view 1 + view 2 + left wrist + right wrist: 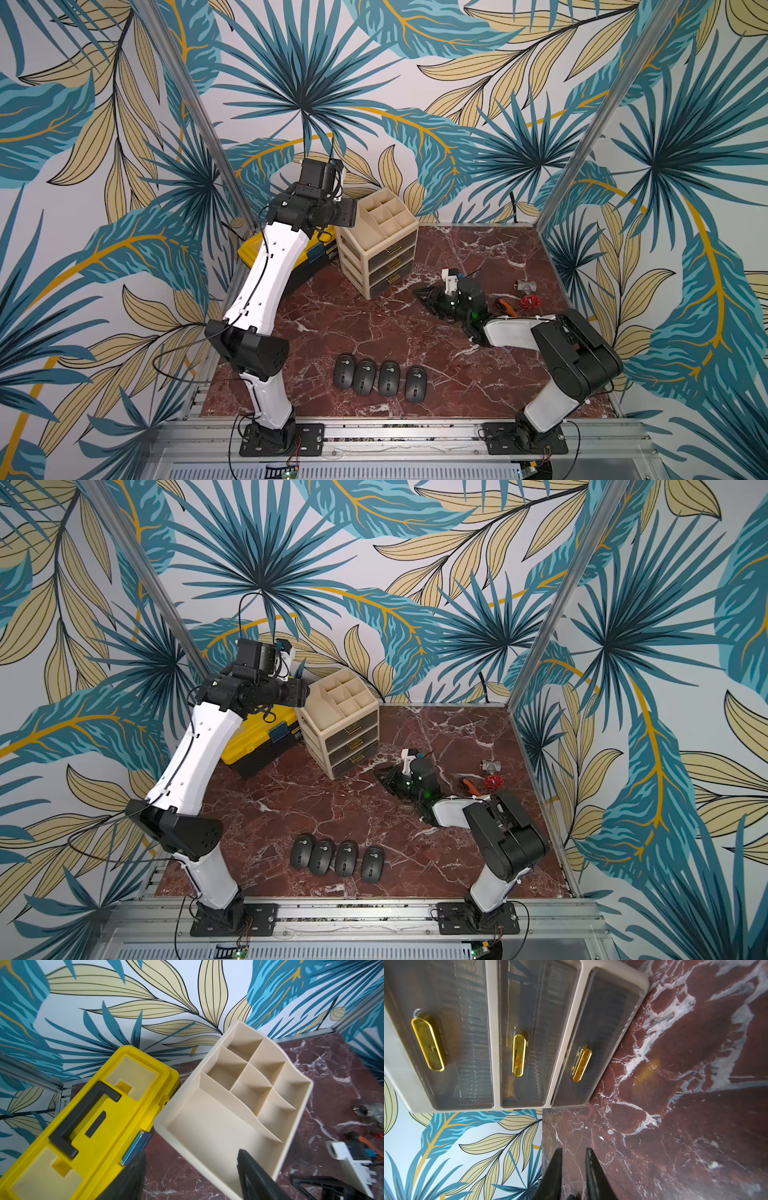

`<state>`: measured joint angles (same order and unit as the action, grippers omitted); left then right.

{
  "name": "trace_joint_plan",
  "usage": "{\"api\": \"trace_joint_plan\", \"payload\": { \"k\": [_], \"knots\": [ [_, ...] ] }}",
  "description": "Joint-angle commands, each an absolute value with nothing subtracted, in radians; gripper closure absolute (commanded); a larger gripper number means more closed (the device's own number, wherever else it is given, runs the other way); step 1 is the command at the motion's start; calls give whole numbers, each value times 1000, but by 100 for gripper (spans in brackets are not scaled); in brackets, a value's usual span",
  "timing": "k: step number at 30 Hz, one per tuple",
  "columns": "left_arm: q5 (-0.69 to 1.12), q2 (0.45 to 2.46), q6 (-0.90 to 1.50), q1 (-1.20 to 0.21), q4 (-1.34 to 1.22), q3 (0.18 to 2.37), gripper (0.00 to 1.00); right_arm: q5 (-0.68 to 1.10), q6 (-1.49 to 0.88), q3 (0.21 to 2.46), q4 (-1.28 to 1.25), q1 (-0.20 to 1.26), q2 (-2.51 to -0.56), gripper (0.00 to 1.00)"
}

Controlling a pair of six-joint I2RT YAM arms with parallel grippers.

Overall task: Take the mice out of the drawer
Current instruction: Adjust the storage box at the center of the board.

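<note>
Several dark grey mice [365, 377] [322, 856] lie side by side in a row near the table's front edge. The beige drawer unit [380, 253] stands at the back with three smoky drawers with gold handles. Its lowest drawer [598, 1039] looks slightly out of the frame, and what is inside cannot be made out. My right gripper [574, 1149] [422, 294] lies low over the table just in front of the drawers, its fingers a narrow gap apart with nothing between. My left gripper [191, 1152] hangs high above the unit's open top compartments [239, 1088], open wide and empty.
A yellow toolbox [299, 257] [93, 1115] with a black handle sits left of the drawer unit, almost touching it. Behind my right arm lie a red-wheeled valve [528, 301], a grey fitting [524, 286] and an orange-handled tool [507, 305]. Patterned walls close three sides.
</note>
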<state>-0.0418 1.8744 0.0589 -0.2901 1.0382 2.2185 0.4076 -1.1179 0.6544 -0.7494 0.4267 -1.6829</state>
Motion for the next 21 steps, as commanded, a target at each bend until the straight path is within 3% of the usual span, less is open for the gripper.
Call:
{"api": "trace_joint_plan", "payload": {
  "k": [1,21],
  "knots": [
    [-26,1931,-52,-268,1016,2277,28,427,-1086,658,-720,426,-1650,78],
    [87,2054,-184,-222,999,2343,31,439,-1070,671,-694,427,-1659,78]
  ]
}}
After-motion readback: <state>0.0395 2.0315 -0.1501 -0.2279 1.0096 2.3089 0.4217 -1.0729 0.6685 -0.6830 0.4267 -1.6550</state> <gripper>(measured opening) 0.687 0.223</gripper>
